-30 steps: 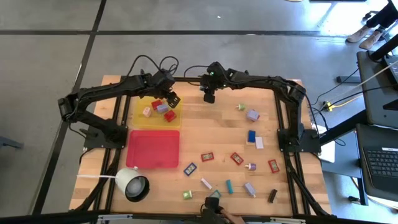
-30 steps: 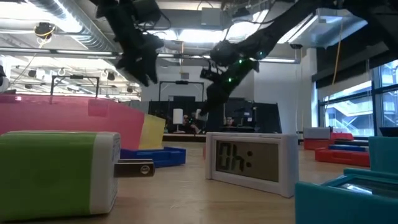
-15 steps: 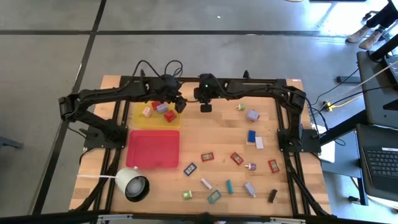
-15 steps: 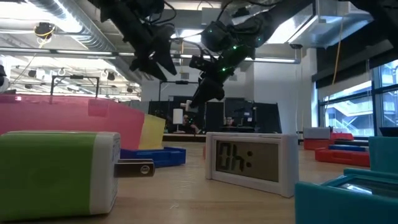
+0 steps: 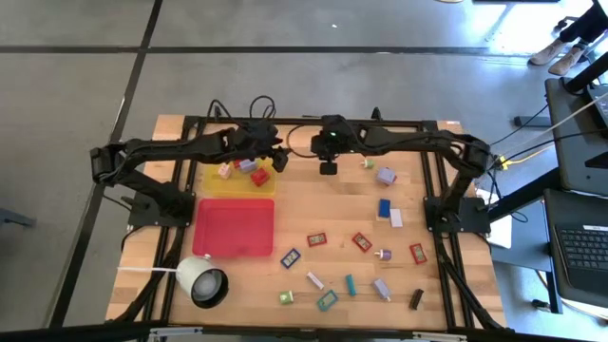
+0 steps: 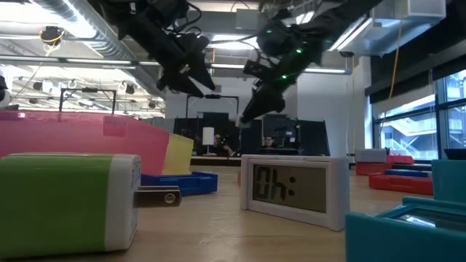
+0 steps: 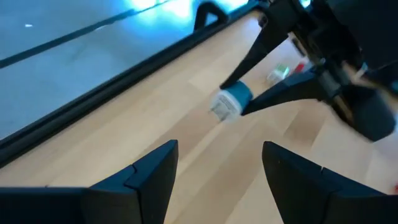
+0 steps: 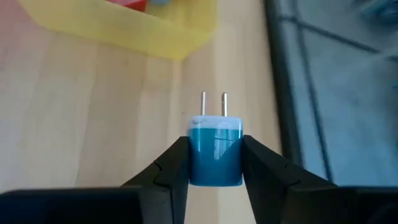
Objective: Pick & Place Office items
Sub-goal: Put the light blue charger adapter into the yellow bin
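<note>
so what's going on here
The right gripper holds a small blue plug above the table, close to the yellow tray. The left gripper hangs open and empty over that tray's edge, which already holds a few pieces. Many other small items still lie scattered on the wood.

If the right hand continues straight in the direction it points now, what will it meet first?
Probably the yellow tray. The right hand, shut on the blue plug charger, faces that tray across bare wood. It hangs above the table, so it may pass over the rim; depth is unclear.
</note>
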Robot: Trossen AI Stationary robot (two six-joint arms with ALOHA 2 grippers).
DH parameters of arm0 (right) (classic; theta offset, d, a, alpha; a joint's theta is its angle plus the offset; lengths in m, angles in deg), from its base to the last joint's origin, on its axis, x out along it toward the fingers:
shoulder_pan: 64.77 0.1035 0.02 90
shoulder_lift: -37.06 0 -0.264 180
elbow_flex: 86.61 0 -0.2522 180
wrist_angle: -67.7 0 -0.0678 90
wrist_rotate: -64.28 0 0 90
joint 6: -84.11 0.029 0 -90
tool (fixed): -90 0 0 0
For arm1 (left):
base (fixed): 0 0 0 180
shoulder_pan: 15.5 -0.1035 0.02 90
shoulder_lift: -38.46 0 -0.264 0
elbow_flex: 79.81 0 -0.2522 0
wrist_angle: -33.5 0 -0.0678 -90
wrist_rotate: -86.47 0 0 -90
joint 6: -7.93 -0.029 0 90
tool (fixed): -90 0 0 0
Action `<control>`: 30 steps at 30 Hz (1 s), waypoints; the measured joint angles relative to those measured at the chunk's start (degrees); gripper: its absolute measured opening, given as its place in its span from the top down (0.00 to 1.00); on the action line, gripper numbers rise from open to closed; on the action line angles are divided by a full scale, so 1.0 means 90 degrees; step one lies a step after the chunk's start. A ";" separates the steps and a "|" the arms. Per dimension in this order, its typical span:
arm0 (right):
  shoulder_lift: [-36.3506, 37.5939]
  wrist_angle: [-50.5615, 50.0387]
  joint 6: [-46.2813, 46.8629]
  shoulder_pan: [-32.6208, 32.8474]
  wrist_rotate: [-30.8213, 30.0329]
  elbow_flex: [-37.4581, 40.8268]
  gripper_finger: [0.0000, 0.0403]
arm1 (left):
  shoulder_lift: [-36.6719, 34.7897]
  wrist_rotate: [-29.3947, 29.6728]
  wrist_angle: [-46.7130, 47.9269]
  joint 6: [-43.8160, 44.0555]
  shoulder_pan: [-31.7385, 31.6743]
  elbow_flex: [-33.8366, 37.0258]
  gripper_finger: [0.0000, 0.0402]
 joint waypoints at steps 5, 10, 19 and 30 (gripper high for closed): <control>0.0655 0.2207 -0.0176 0.0125 -0.0256 0.1493 0.68 | 0.0153 -0.0138 -0.0643 0.0243 0.0151 0.0002 0.42; 0.0803 0.3796 -0.0652 0.0436 -0.0253 0.2219 0.67 | 0.0575 -0.0343 -0.1511 0.0356 0.0461 0.0002 0.43; 0.0801 0.3824 -0.1249 0.0903 -0.1208 0.2249 0.67 | 0.0774 0.0691 -0.1660 0.0631 0.0668 0.0010 0.44; 0.0801 0.4343 -0.1684 0.1119 -0.1262 0.2247 0.67 | 0.0843 -0.0027 -0.1811 0.0750 0.0697 0.0009 0.44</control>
